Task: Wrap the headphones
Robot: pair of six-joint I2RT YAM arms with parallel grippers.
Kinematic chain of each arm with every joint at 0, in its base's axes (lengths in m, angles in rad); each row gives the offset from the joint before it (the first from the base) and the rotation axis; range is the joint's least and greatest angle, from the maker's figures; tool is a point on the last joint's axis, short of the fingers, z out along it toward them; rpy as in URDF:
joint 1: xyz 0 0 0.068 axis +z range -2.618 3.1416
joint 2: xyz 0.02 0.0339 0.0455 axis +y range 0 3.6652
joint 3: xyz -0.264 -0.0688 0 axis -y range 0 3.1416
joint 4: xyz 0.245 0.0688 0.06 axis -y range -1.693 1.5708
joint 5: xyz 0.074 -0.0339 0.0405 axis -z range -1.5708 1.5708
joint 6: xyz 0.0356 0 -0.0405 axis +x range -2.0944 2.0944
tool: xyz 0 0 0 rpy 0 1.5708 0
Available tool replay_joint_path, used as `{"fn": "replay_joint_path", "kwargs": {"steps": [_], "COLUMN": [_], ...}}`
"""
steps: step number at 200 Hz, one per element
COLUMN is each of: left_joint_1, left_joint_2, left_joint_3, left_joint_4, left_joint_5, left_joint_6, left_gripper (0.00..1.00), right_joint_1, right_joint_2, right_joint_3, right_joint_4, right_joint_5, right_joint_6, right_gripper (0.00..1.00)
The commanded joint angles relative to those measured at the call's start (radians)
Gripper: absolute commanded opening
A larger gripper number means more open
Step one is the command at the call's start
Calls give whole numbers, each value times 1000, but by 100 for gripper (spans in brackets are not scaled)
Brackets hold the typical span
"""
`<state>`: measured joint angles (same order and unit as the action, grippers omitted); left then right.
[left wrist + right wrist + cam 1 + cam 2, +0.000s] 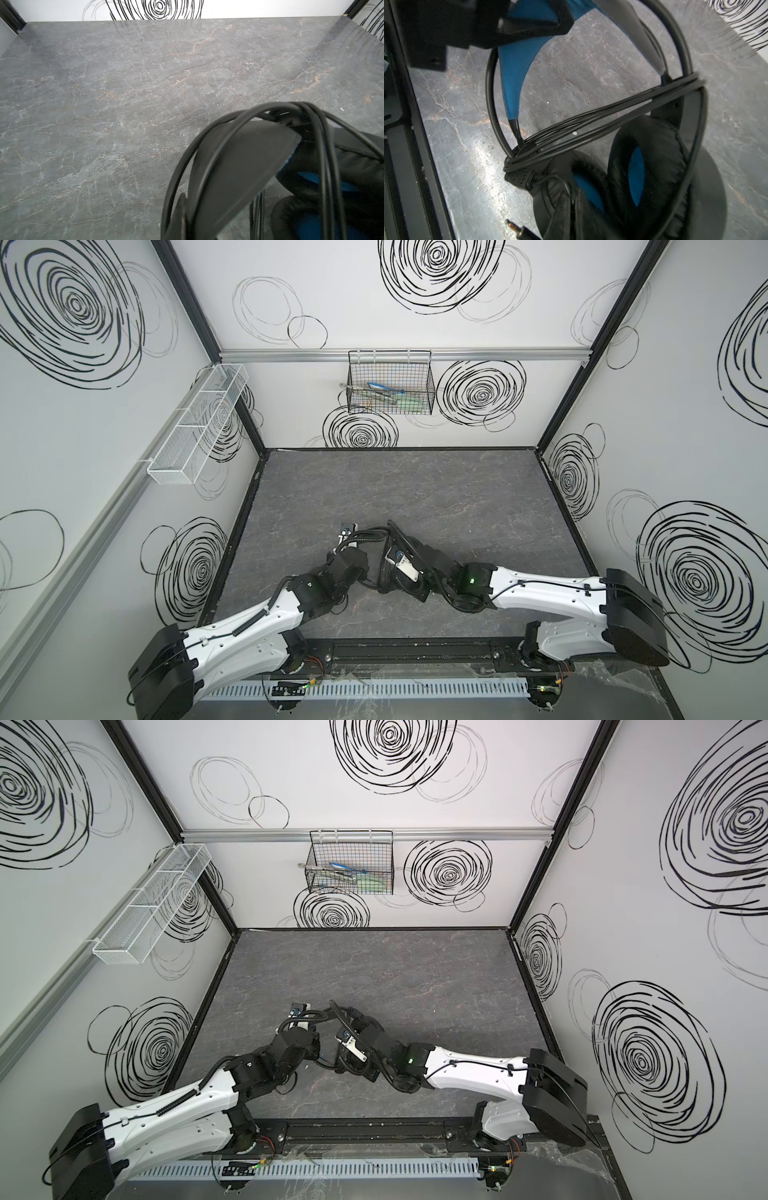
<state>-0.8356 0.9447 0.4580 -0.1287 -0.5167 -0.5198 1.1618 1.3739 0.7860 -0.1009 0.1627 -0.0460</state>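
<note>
The headphones [384, 577] stand near the table's front middle, largely hidden between my two arms in both top views. The right wrist view shows their two black padded earcups [648, 166], the blue headband strap [512, 83] and the thin black cable [612, 116] wound in several turns across the headband's two sides. The cable's plug [515, 227] hangs free beside the earcups. My left gripper [187, 220] is shut on the top of the headband [245, 162]. By the earcups, my right gripper [571, 207] is shut on the cable close to its plug end.
A grey stone-look table [415, 489] is walled on three sides. A black wire basket [390, 385] with tools hangs on the back wall, and a white mesh tray [199, 423] on the left wall. A black rail [407, 651] runs along the front edge.
</note>
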Motion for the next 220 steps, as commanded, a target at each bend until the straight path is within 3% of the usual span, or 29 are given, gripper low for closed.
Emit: {"fn": "replay_joint_path", "kwargs": {"steps": [1, 58, 145, 187, 220], "left_joint_1": [2, 38, 87, 99, 100], "left_joint_2": [1, 25, 42, 71, 78], "left_joint_3": [-23, -88, -104, -108, -126], "left_joint_4": [118, 199, 252, 274, 298], "left_joint_5": [114, 207, 340, 395, 423], "left_joint_6": [-40, -77, -74, -78, -97], "left_gripper": [0, 0, 0, 0, 0], "right_joint_1": [-44, -105, -184, -189, -189], "right_joint_2": [39, 219, 326, 353, 344], "right_joint_3": [65, 187, 236, 243, 233], "right_joint_4": [21, -67, -24, 12, 28], "right_joint_5": [4, -12, -91, -118, -116], "right_joint_6": [17, 76, 110, 101, 100], "right_gripper": [0, 0, 1, 11, 26]}}
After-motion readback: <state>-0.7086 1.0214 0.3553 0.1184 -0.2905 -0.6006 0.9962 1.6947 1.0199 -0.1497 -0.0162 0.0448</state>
